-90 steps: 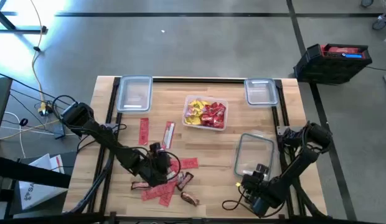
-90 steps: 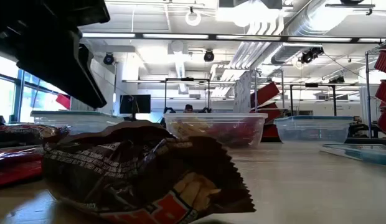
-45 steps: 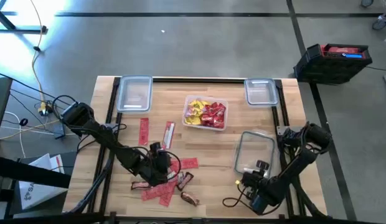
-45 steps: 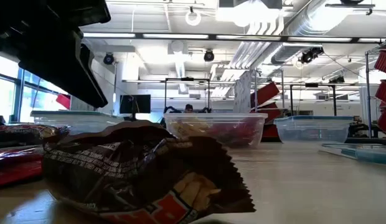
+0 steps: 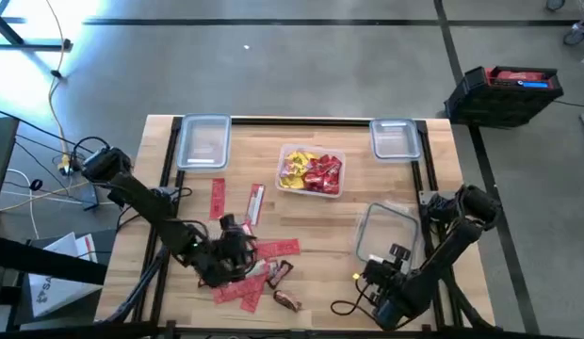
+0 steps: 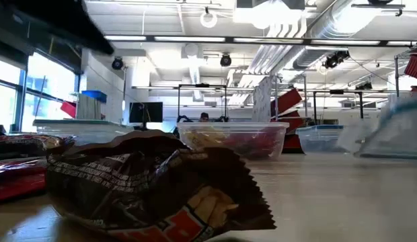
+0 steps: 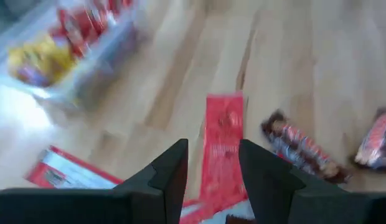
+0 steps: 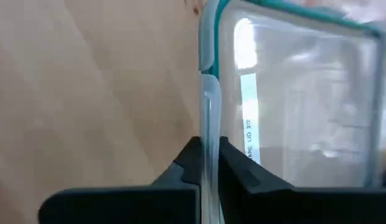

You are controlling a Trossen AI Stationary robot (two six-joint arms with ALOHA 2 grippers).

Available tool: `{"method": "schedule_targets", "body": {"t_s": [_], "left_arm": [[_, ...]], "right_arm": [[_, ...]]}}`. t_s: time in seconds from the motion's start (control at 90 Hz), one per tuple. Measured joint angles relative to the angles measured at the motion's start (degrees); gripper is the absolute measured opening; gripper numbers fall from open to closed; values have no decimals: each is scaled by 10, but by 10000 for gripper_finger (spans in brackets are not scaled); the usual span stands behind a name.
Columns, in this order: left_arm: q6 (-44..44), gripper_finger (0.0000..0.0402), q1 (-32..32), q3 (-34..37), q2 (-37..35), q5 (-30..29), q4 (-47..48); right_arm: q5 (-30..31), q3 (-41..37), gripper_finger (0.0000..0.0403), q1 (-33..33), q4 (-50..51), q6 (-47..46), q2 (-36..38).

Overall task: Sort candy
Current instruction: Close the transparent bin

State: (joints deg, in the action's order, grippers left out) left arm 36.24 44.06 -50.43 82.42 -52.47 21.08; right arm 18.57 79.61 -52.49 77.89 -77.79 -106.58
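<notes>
Candy (image 5: 259, 259): loose packets scattered lower left of centre on wooden surface (image 5: 320, 235) in high view. Flat red rectangular packets: two upright strips (image 5: 218, 199) below the upper-left container, one (image 5: 278, 248) at centre, several overlapping near the lower edge (image 5: 237, 293). Dark brown mini bars: one (image 5: 288, 302) at lower centre, one (image 5: 279, 272) just above it; one crumpled brown wrapper (image 6: 155, 188) filling the foreground of low view.

Centre tub (image 5: 311, 171): clear, upper middle of frame, holding yellow packets (image 5: 297, 169) on its left side and red packets (image 5: 322, 174) on its right.

Empty clear containers: one (image 5: 203, 141) at upper left of surface, one smaller (image 5: 396, 138) at upper right.

Left pincer (image 7: 211, 163): over the loose pile at lower left of centre; fingers parted, nothing held, red packet (image 7: 223, 140) visible between them on the wood.

Right pincer (image 8: 208, 163): lower right of surface; clenched on the rim of a clear teal-edged lid (image 8: 292, 93), rim pinched between both fingers. Same lid (image 5: 386, 231) seen at right of centre in high view.
</notes>
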Motion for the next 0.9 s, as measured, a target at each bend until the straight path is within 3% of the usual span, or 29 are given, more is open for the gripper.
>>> {"method": "schedule_targets", "body": {"t_s": [0.144, 0.233, 0.411, 0.6, 0.767, 0.9], "left_arm": [[-50, 126, 39, -1, -7, -142, -11], [-51, 126, 45, -1, -2, -165, -8], [-42, 126, 14, 1, 8, -44, -11], [-101, 126, -27, 68, 10, 81, -134], [-115, 126, -50, 144, 9, 55, -231], [-149, 126, -66, 204, 9, 36, -372]], "right_arm": [[55, 89, 0, 0, 119, -23, 1], [109, 123, 0, 4, 113, -2, 15], [202, 162, 0, 42, 121, 25, 44], [215, 199, 0, 105, 117, 112, 60], [215, 264, 0, 155, 105, 214, 59], [224, 322, 0, 193, 89, 285, 58]]}}
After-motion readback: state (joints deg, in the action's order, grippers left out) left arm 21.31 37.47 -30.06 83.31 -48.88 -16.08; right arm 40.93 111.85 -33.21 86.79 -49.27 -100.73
